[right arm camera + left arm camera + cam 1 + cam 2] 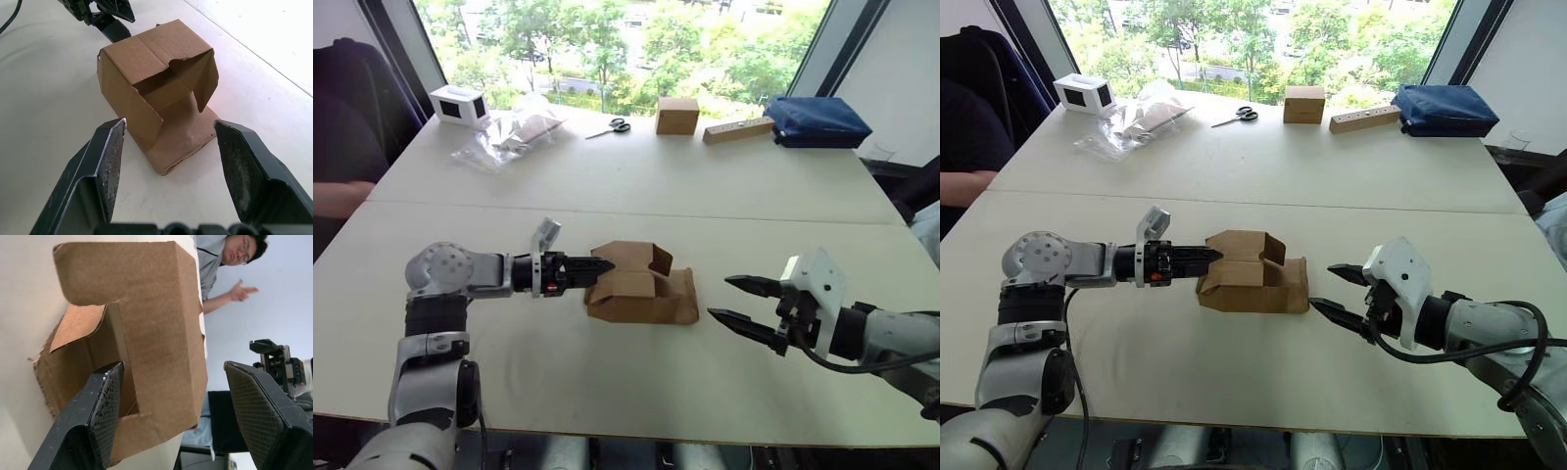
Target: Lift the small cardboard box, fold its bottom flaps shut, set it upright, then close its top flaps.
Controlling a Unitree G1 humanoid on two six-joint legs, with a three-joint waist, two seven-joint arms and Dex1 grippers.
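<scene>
A: The small cardboard box [641,284] lies on its side on the near part of the table [636,176], between our two grippers. Our left gripper [599,264] sits right at its near-left end, fingers spread wide in the left wrist view; our right gripper [736,302] waits just beside the other end, also spread wide, holding nothing.

B: Then we pinch a wall each, not a loose flap, and lift level so the open ends don't sag.

A: Agreed. One flap [181,134] lies flat on the table toward our right gripper, so we come in above it.

B: Which end is the bottom?

A: We can't tell. The left fingertips may already touch the cardboard, but the head views don't settle it, and the far side stays hidden
</scene>
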